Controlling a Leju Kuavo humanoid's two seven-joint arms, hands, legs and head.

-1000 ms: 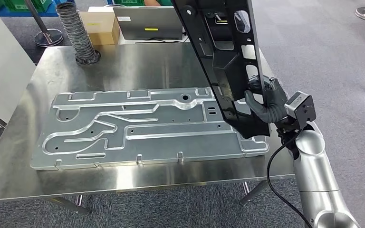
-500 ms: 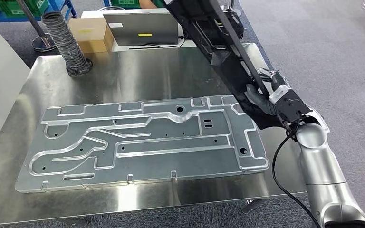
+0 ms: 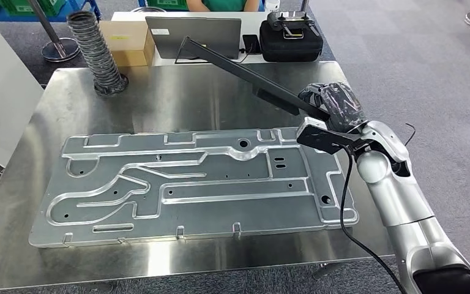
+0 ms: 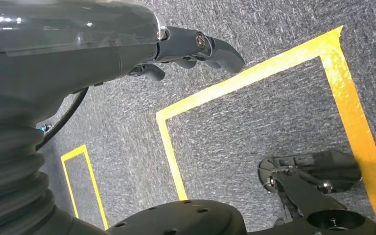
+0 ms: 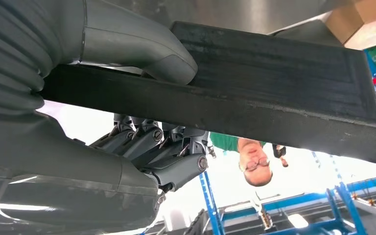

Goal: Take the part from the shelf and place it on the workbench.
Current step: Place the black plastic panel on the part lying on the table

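Observation:
The part (image 3: 245, 70) is a long black panel, seen almost edge-on and slanting low over the back right of the steel workbench (image 3: 177, 98). My right hand (image 3: 335, 105) grips its near end just above the table's right edge. In the right wrist view the thumb (image 5: 147, 49) lies on one face of the part (image 5: 284, 93) and the fingers (image 5: 161, 152) wrap the other. My left hand (image 4: 196, 46) hangs over grey carpet with its fingers apart and nothing in it.
A large pressed silver plate (image 3: 190, 177) covers most of the workbench. A ribbed hose (image 3: 95, 52), a cardboard box (image 3: 125, 40), a laptop (image 3: 193, 37) and a black case (image 3: 290, 40) stand along the back. A person in green (image 3: 223, 5) sits behind. A white cabinet (image 3: 0, 98) is on the left.
The black part has swung from nearly upright down to a low slant over the bench, my right hand turning with it. The head view has also shifted a little.

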